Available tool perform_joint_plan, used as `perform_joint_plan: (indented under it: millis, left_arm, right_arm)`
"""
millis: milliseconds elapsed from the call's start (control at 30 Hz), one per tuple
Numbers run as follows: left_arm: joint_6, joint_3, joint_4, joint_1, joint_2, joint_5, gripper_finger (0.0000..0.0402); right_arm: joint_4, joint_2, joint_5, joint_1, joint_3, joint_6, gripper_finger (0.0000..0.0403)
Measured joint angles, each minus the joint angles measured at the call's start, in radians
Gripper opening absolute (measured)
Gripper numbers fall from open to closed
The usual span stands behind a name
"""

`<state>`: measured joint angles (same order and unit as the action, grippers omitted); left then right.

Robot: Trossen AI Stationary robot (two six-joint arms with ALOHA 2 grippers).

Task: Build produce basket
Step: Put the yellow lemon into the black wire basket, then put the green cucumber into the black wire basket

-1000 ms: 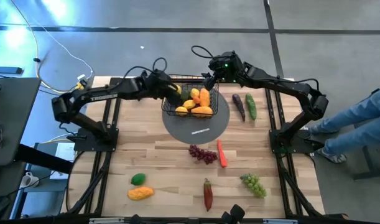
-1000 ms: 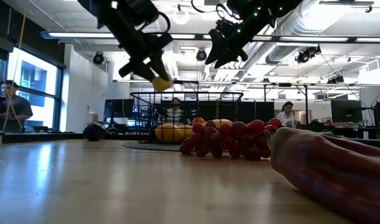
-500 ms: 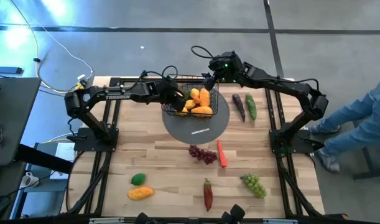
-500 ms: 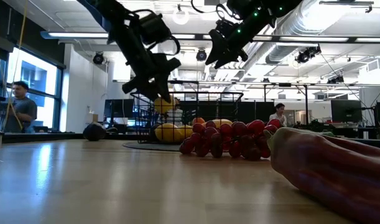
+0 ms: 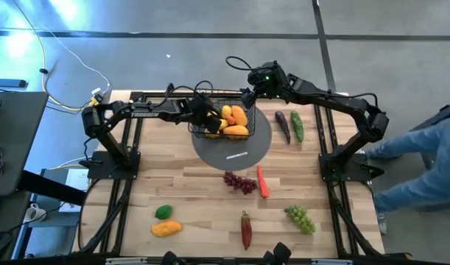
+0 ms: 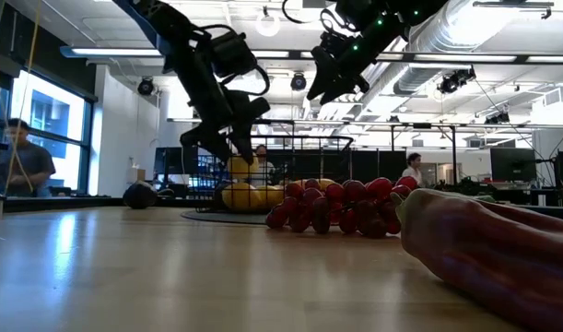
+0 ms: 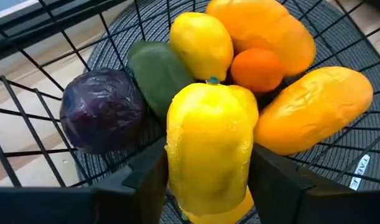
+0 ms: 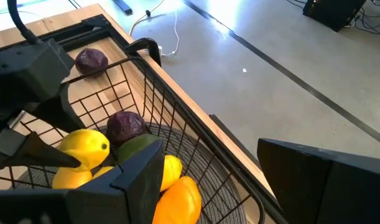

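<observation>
Two fingers of the left gripper (image 7: pixel 208 186) seem to pinch a yellow pepper (image 7: pixel 209 146) inside the basket (image 5: pixel 223 122); it might roll off the pile, while the right gripper (image 5: pixel 248 94) waits spread.

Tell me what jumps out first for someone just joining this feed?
The left gripper inside the black wire basket at the table's far middle, its fingers on either side of a yellow pepper just above the piled produce. The right gripper hovers open over the basket's far right corner. Nearer the table's front, red grapes, a carrot and green grapes lie loose.
</observation>
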<state>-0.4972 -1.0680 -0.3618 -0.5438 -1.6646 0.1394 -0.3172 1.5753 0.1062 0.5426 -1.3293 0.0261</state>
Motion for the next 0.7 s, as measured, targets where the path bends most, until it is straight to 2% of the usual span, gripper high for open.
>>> perform_joint_plan:
  millis: [300,533,700]
  left_arm:
    - [0.031,-0.055,-0.025,-0.006,0.0,0.0,0.0215]
    - [0.053,-0.11,-0.147,-0.021,0.0,0.003,0.0218]
    - [0.145,-0.2,-0.258,-0.026,0.001,0.003,0.0218]
  right_arm:
    - [0.0,0.0,0.0,0.0,0.0,0.0,0.024]
    - [0.0,0.0,0.0,0.0,0.0,0.0,0.024]
    - [0.0,0.0,-0.014,0.0,0.0,0.048,0.024]
